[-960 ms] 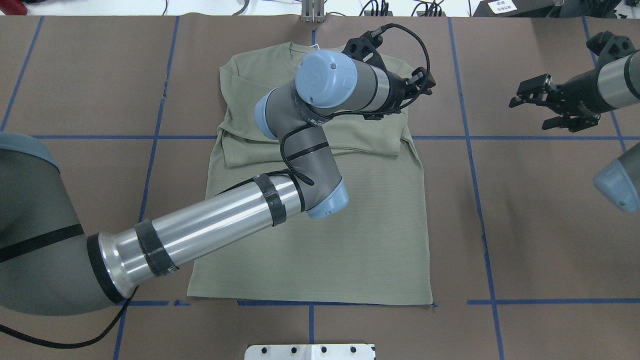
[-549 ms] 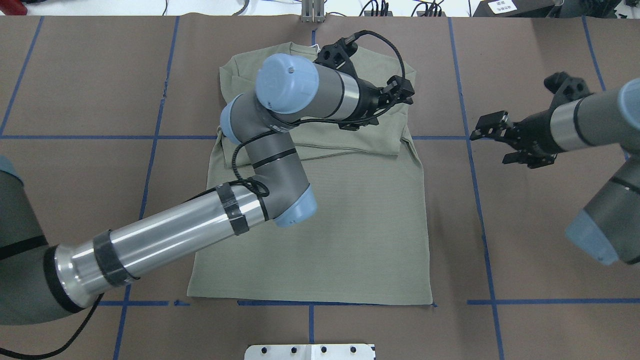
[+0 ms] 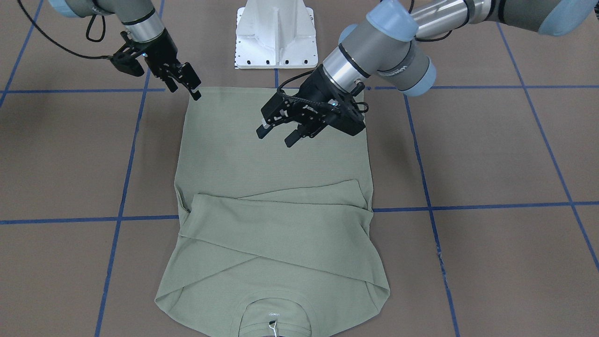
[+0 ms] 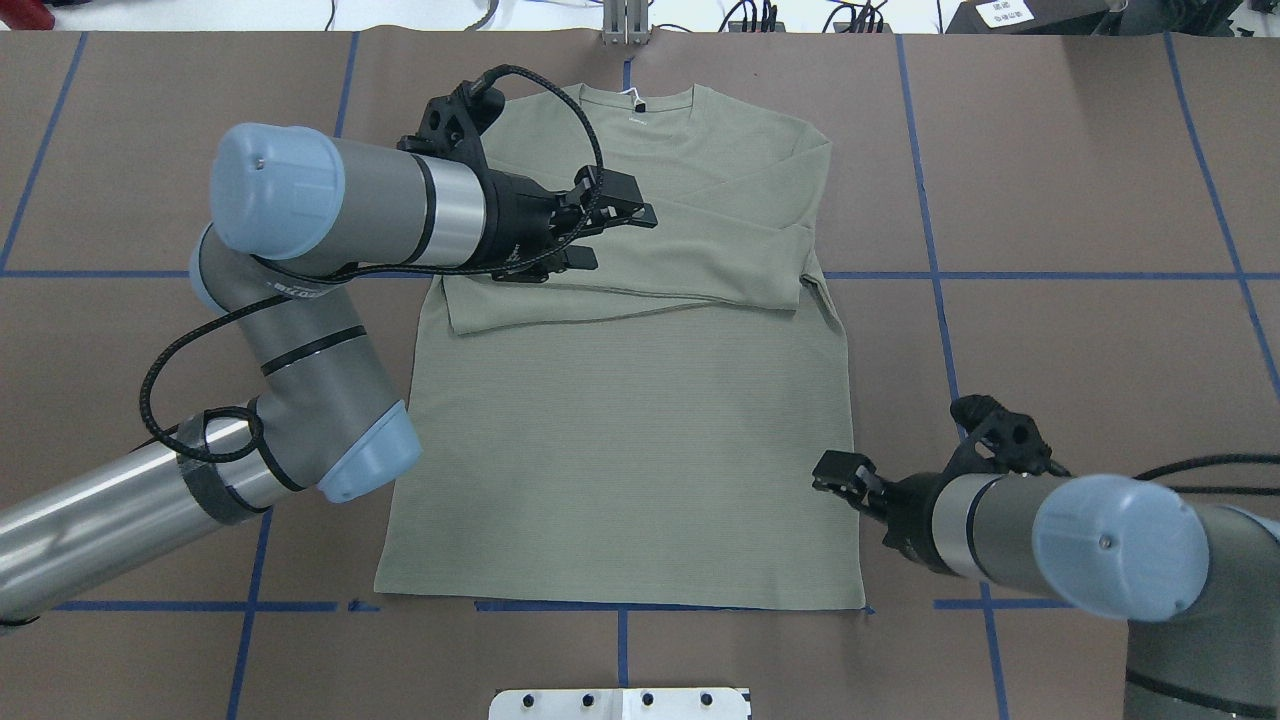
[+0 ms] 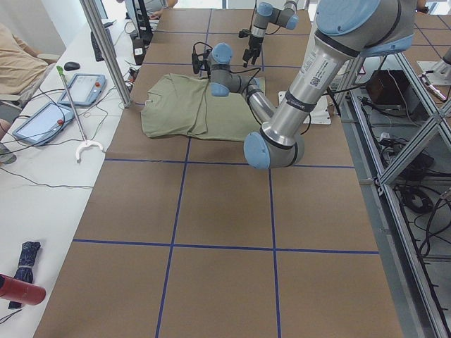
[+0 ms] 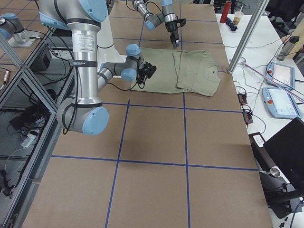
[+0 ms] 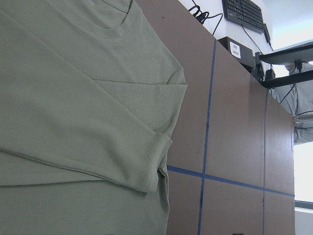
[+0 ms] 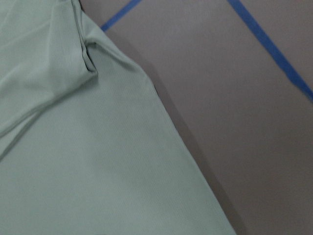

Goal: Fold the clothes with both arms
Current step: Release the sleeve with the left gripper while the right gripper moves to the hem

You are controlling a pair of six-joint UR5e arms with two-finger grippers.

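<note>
**1. Task item.** The sage-green, long-sleeved ribbed-knit shirt (image 4: 620,450) lies flat on the brown paper-covered surface (image 4: 1080,330) marked with blue tape lines. Both sleeves (image 4: 700,265) are already crossed over the chest. The long axis runs from the round collar (image 4: 640,105), farthest from my base, to the straight hem (image 4: 620,598), nearest it.

**2. Left jaws.** My silver-grey left arm (image 4: 330,220) carries the left jaws above the crossed sleeves, near the middle of the shirt's width. They stand wide and hold nothing. The collar lies beyond them. The hem lies well behind them, toward my base.

**3. Right jaws.** My right arm (image 4: 1060,540) places the right jaws just outside the shirt's side edge on my right, pointing in at the cloth. The hem corner on that side is near them. They stand parted and hold nothing. They are higher than the cloth, but I cannot tell their exact height above it.

**4. Governing relation.** I judge the coming fold to run across the long axis, hem carried toward collar, which calls for a grip at each hem corner. The right jaws are near their corner. The left jaws are well apart from theirs and would first have to travel back and out to the shirt's edge.
</note>
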